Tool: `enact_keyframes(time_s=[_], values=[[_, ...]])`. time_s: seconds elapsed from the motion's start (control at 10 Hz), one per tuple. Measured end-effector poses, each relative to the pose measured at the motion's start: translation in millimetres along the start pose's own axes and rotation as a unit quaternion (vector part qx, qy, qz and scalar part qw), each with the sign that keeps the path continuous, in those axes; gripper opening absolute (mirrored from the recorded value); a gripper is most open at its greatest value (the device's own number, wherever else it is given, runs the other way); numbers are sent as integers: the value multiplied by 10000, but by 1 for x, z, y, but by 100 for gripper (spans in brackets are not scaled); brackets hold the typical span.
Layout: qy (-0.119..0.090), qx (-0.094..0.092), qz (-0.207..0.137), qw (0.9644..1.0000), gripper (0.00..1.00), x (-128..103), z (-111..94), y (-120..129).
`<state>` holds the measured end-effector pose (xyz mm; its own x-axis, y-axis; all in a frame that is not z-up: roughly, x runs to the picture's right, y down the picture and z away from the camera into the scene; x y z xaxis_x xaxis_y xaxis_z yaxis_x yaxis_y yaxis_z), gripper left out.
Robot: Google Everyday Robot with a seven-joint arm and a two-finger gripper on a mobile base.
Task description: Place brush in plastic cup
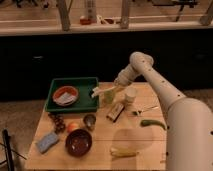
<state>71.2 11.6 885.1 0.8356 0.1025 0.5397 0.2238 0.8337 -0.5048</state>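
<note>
My gripper [119, 83] hangs over the middle back of the wooden table, at the end of the white arm that reaches in from the right. It is shut on the handle end of the brush [103, 91]. The brush lies roughly level, its white bristle head pointing left toward the green tray. The plastic cup [108, 99], translucent yellow-green, stands upright just below the brush, next to the tray's right edge. The brush is above the cup's rim, not inside it.
A green tray [85, 105] at the back left holds an orange bowl [65, 94]. Also on the table are a white cup [130, 96], a fork [145, 109], a small box [115, 112], a metal cup [89, 120], a dark red bowl [79, 142], a blue sponge [47, 141], a banana [123, 152] and a green vegetable [152, 123].
</note>
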Motion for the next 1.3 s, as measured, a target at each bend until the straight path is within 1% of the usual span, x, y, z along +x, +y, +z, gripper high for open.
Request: enact_keyframes(time_s=[0.2,0.7,0.8,0.9,1.3], values=[[43,-24,-41,10000,0,-1,3,1],[77,6,-98,9999,0,-3,2,0],[69,24,-82,9999,3,-3,0,0],[61,29,-55,10000,10,-2,-1,0],[75,26,3,10000,51,-3,-4,0]])
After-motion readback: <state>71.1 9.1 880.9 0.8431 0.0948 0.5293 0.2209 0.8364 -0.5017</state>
